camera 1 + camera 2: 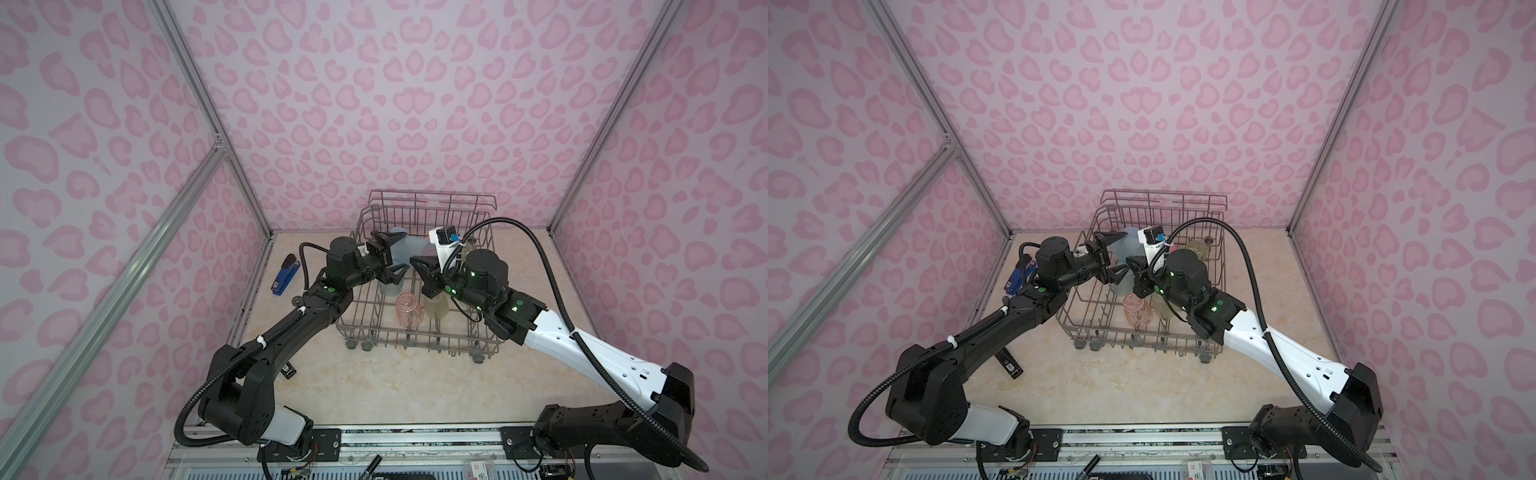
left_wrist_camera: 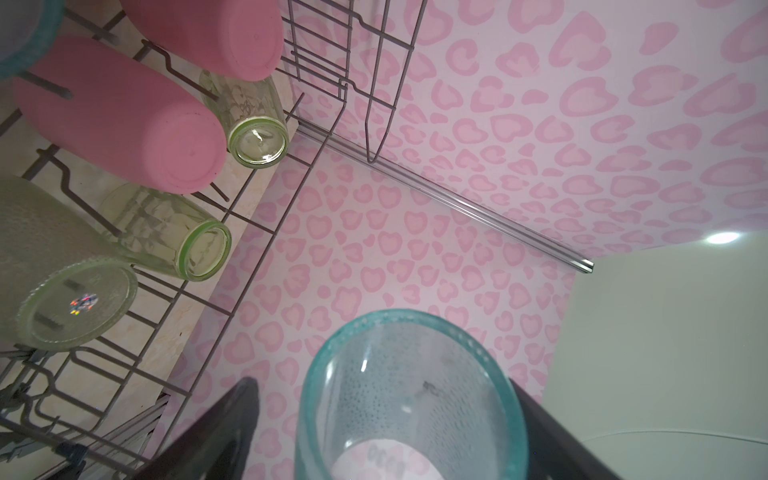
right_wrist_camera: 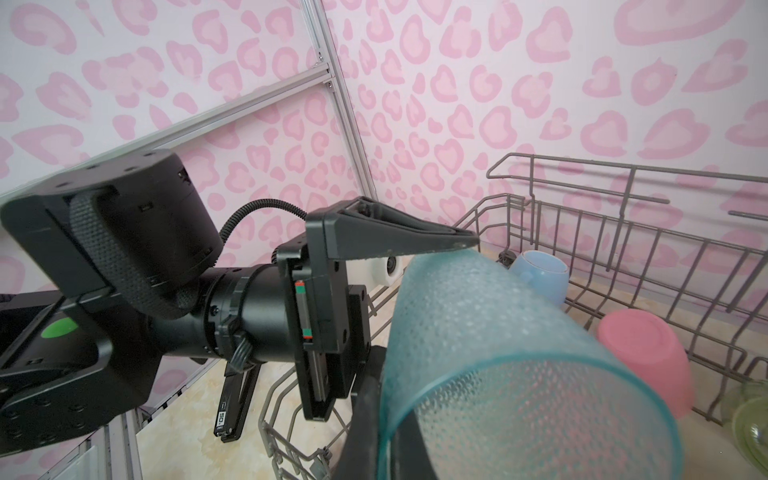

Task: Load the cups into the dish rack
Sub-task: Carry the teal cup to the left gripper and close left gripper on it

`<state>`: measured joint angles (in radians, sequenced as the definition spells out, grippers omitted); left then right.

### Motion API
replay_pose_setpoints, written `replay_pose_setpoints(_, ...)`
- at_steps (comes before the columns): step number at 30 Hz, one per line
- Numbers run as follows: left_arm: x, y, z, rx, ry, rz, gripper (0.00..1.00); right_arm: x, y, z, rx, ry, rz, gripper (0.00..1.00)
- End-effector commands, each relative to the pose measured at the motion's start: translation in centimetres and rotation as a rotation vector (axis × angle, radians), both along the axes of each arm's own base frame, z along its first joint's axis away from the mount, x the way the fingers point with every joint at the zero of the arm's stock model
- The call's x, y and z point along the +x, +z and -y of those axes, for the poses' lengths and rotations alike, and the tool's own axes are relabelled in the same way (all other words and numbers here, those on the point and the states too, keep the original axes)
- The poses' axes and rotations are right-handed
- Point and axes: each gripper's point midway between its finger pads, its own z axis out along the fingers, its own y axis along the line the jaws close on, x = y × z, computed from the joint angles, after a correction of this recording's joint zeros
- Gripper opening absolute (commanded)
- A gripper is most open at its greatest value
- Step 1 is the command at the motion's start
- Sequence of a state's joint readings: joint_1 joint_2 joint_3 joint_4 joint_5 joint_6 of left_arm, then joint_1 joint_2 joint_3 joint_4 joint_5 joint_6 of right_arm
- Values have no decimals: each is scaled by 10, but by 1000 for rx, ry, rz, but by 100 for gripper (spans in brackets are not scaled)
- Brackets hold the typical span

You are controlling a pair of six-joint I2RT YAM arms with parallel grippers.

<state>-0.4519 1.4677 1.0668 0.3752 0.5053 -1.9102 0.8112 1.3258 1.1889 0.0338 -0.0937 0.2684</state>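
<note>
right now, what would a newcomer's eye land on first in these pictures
The teal tumbler hangs on its side over the dish rack, pinched at its rim by the right end effector while the open left end effector straddles it. In the rack, a pink cup sits upside down; pink heart-spotted walls surround everything.

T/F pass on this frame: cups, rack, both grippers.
1. The teal tumbler stands in the dish rack. False: it is held sideways above it.
2. The blue stapler lies outside the rack. True.
3. The right gripper is wide open. False: it is shut on the tumbler's rim.
4. The light-blue mug sits in the rack. True.
5. The left gripper is shut on the mug. False: it is open, straddling the teal tumbler.
</note>
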Motion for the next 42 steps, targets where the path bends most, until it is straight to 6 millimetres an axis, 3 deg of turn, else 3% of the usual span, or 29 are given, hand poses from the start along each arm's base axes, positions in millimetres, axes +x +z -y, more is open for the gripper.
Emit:
replay_pose_setpoints(1, 5, 5, -3, 1, 32, 36, 89, 2, 7, -4, 20, -11, 24, 0)
replay_pose_setpoints(17, 10, -7, -8, 32, 72, 36, 79, 5, -6, -15, 2, -3, -7, 0)
replay_pose_setpoints(29, 11, -3, -14, 69, 103, 81, 69, 6, -10, -14, -5, 5, -29, 1)
replay_pose_setpoints(42, 11, -7, -29, 178, 165, 123, 66, 8, -10, -5, 17, -8, -36, 28)
